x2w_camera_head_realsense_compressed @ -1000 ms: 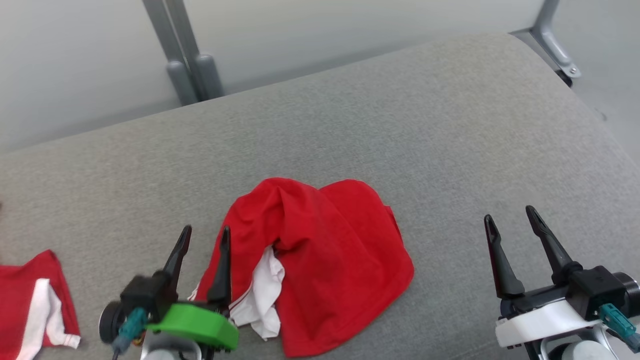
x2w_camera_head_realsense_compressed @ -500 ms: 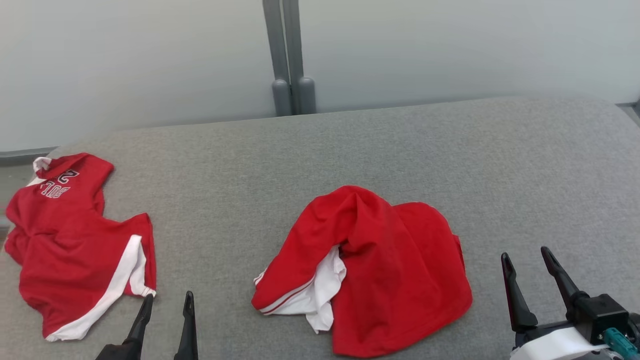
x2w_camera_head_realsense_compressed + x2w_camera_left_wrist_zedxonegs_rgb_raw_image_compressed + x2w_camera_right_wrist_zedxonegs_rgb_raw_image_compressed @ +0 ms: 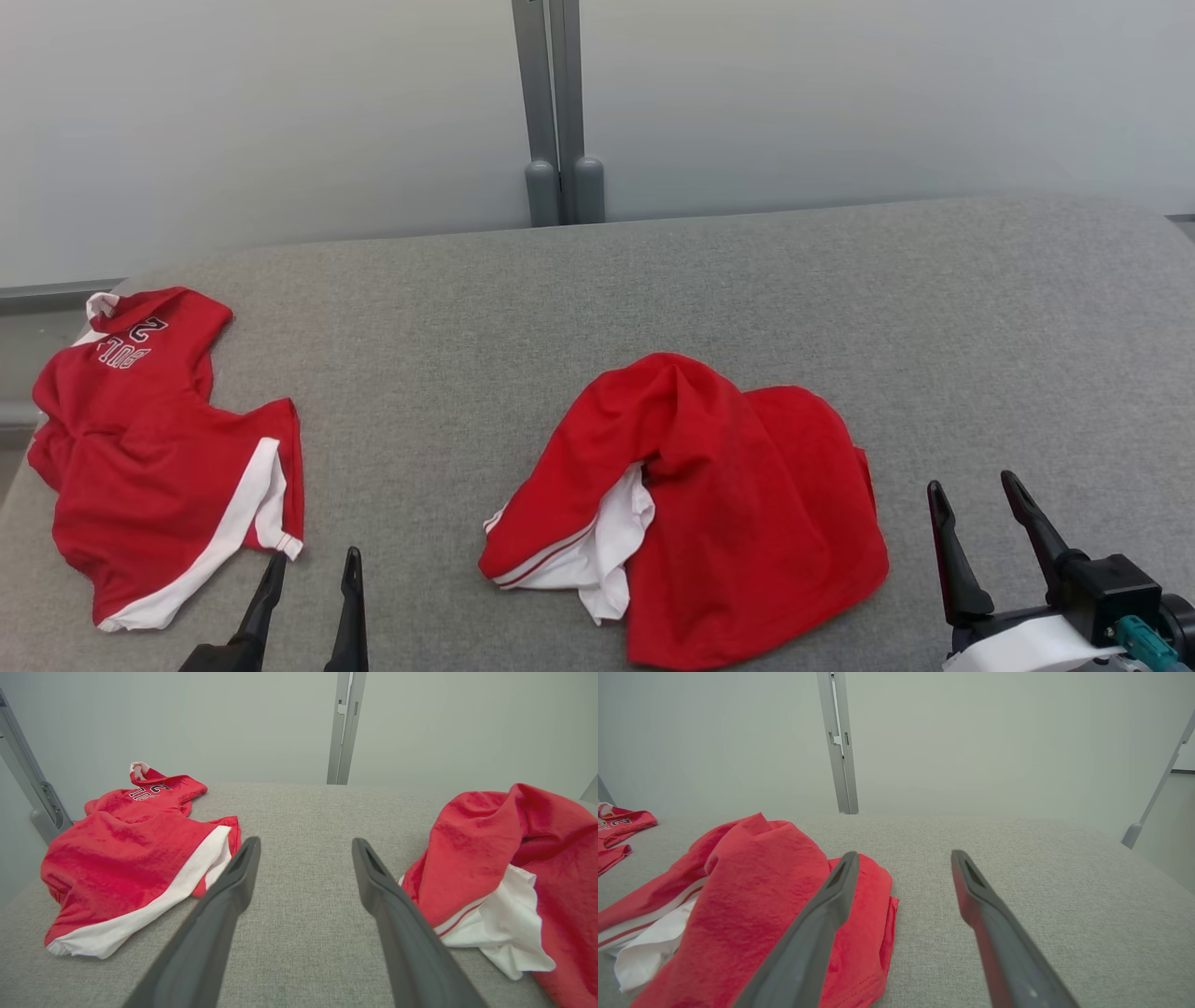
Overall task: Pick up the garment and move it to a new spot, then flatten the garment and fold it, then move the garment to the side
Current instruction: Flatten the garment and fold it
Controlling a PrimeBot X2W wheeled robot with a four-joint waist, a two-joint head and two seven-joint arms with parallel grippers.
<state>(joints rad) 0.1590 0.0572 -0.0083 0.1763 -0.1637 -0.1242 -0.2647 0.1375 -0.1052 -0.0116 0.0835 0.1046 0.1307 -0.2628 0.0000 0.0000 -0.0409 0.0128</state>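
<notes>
**Item 1. Garment**. Red jersey cloth with a white panel, crumpled in a heap on the grey padded surface. It is placed in front of the grey post, slightly to the post's right, on the robot's side.
- Handling: it is judged light, soft and limp, and is expected to sag and drape once lifted. It is not considered fragile.
- Hold: a grip is best taken on the raised ridge at the top, or on the striped hem at the low left edge.
- Writing: none is seen.

**Item 2. Second garment**. Red and white, laid far to the left of the post. A numeral 2 and letters that appear to start "BUL" are read upside down. The rest cannot be made out.

**Item 3. Left gripper**. It is found in front of the post and to its left. The fingers are spread apart and nothing is held.

**Item 4. Right gripper**. It is found in front of the post and well to its right. The fingers are spread apart and nothing is held.
</notes>
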